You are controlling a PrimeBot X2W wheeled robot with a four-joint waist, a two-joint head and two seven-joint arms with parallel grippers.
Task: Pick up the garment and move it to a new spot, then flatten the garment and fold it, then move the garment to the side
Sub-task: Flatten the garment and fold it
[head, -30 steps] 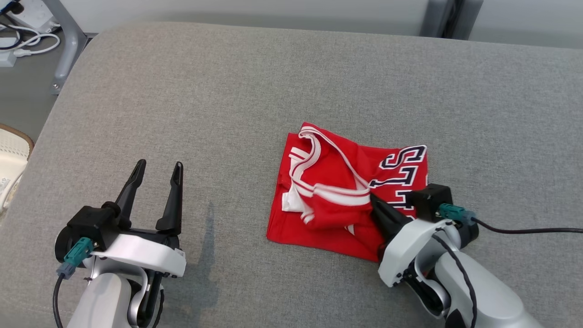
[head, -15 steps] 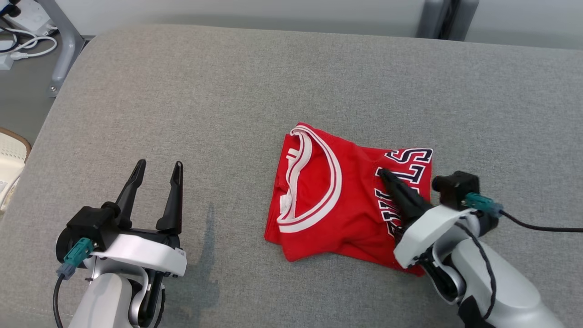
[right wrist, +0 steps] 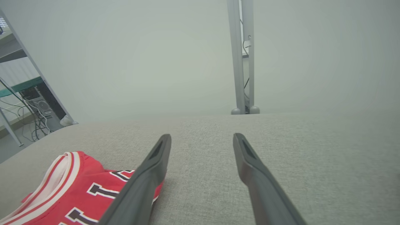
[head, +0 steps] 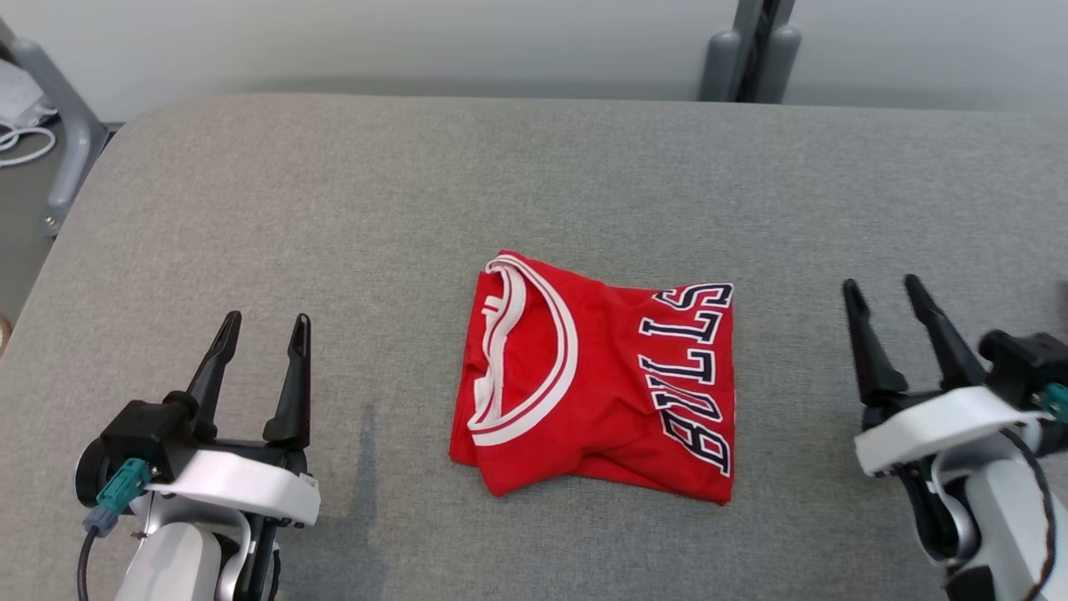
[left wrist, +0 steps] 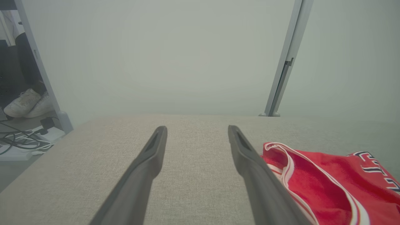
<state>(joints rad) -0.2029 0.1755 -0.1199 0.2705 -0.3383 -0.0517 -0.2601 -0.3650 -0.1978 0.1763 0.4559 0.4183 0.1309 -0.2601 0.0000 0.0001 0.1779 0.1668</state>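
Your jersey (head: 596, 380) lies folded into a rough square on the grey cushion (head: 534, 184), between the two claws and touching neither. The left claw (head: 267, 319) stands wide and empty, with the jersey off to its right and the white-banded collar (head: 534, 359) on the side nearest it. The right claw (head: 881, 286) is also spread wide and holds nothing, with the jersey to its left and the lettering (head: 692, 376) on the side facing it. The folding looks done, so what likely remains is shifting the jersey aside. Treat it as light, thin and limp. It has no stiffness of its own, and the stacked layers will probably slide over one another or sag open if you lift by the top layer alone. Take it at a folded edge and bite through every layer at once, ideally one claw on each side so the square keeps its shape. Watch the corner nearest the left claw, where a lower layer pokes out and may drag. Keep the lift low, or slide the jersey across the cushion.
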